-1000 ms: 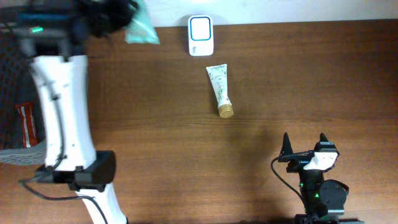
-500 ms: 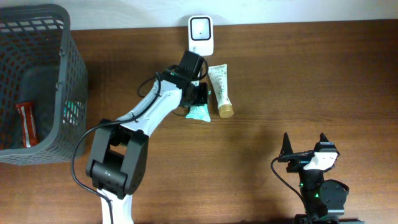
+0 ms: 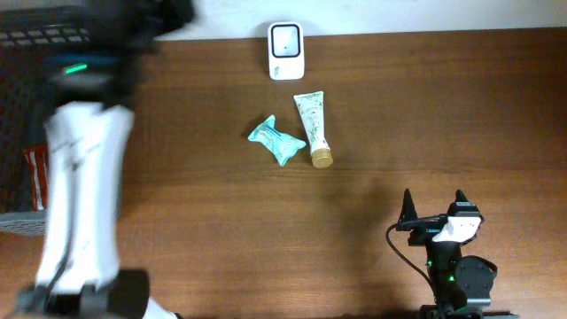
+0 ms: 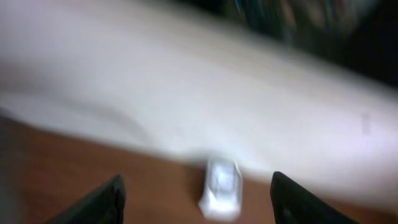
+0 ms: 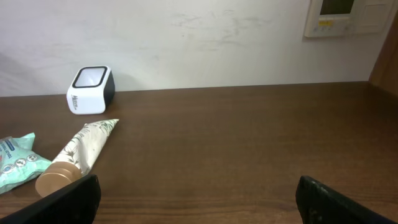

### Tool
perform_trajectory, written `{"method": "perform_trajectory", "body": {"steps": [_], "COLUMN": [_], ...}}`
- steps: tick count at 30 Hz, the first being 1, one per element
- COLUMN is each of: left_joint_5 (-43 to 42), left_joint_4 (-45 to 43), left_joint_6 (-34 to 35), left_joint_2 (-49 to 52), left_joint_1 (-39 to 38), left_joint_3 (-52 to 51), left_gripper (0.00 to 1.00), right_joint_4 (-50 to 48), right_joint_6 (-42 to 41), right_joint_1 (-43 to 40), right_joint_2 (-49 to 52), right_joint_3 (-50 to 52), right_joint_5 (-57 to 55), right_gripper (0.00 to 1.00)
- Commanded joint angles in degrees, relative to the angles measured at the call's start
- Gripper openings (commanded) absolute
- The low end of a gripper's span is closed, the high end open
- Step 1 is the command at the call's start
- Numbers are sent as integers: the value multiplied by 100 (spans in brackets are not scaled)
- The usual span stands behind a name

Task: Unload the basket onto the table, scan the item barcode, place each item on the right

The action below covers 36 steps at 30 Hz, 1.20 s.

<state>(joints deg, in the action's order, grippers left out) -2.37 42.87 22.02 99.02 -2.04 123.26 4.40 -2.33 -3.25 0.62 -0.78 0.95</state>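
- My left gripper [image 4: 194, 186] has its jaws spread with nothing between them. The wrist view is smeared, but both fingertips show well apart.
- My right gripper [image 3: 434, 206] is parked at the near right edge of the table [image 3: 461, 106], jaws wide open and empty.
- The barcode scanner [image 3: 286, 50], a small white box with a dark window on top, stands at the far edge of the table.
- Two items lie just on my side of it. One is a teal wipes packet [image 3: 276, 140], soft and crinkly, lying on a diagonal. The other is a pale printed tube [image 3: 312, 124] with a gold cap [image 3: 322, 159].
- The tube's long axis runs from its crimped end by the scanner down to the cap nearest me. The packet sits just beside its left flank, perhaps touching.
- From the left arm [image 3: 84, 177], blurred over the far left corner, both items lie to the right and toward me, well apart from its jaws. The right jaws are closer, but not at them either.
- A red packet [image 3: 33, 177] shows in the dark mesh basket [image 3: 18, 89] at left. I judge that is the likelier next pick for the left arm.
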Motion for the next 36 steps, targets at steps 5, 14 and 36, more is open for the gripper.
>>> {"method": "perform_trajectory", "body": {"steps": [5,14,36], "left_joint_5": [564,584,-903], "left_joint_4": [267,616,2354], "left_joint_6": [-2293,-3311,-4271], "left_joint_2": [-105,1054,3108], "left_joint_1": [2503,3174,3410], "left_joint_3": [-59,-1198,-1449], "left_gripper": [91,98,75], "right_joint_4": [11,9,9], "right_joint_6": [42,42,42], "right_joint_1": [-20,-20,-20], "right_joint_2": [-42,-42,-42], "right_joint_3": [46,46,46], "right_joint_5": [-50,-50,-50], "right_gripper": [98,99,99]}}
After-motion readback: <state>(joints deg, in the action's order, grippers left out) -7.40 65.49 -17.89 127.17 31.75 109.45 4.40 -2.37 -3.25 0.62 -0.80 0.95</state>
